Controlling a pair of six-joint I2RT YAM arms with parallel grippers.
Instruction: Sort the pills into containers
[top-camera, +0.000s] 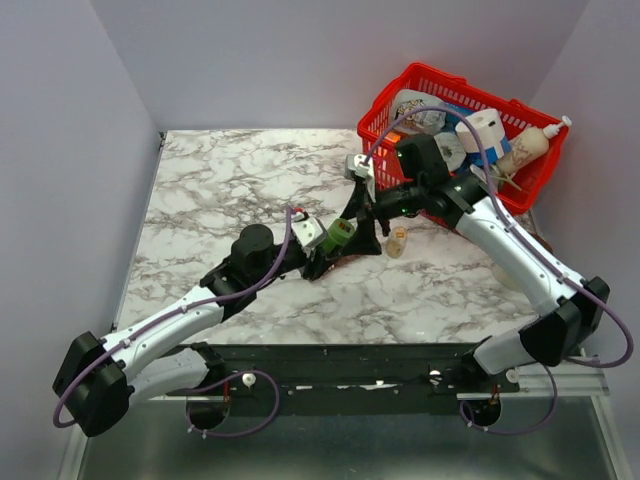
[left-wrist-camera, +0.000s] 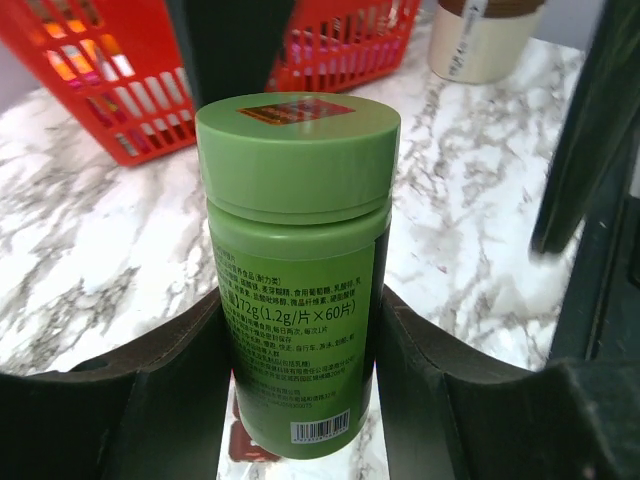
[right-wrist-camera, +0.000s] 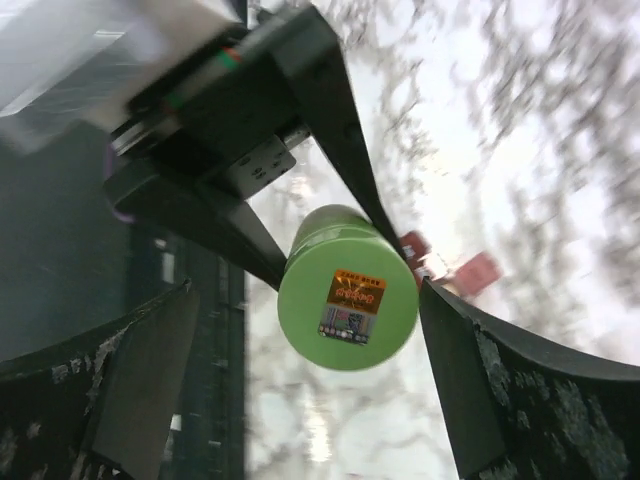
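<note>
Left gripper: clenched on the green bottle, its fingers pressing the lower body from both sides. You grip low, I judge, so that the cap end is free for the other arm.
Right gripper: released, jaws wide on either side of the lid, a gap showing on one side only. It faces the lid end-on, which reads as a line-up for gripping and twisting.
Bottle: lifted off the marble table between your two arms, lid on. No pill looks to be out yet.
Containers: reddish pieces on the marble just past the bottle, mostly hidden. Holding the bottle near them probably shortens the pour.
Small tan bottle: upright, just beside the right gripper.
Red basket: far right corner, full of other goods, well apart from the work.
Right wrist view alone: the gap beside the lid and its orange sticker.
Left wrist view alone: the clamp on the body and the printed label.
Top view alone: how your arms meet mid-table. You cannot make out the containers there.
</note>
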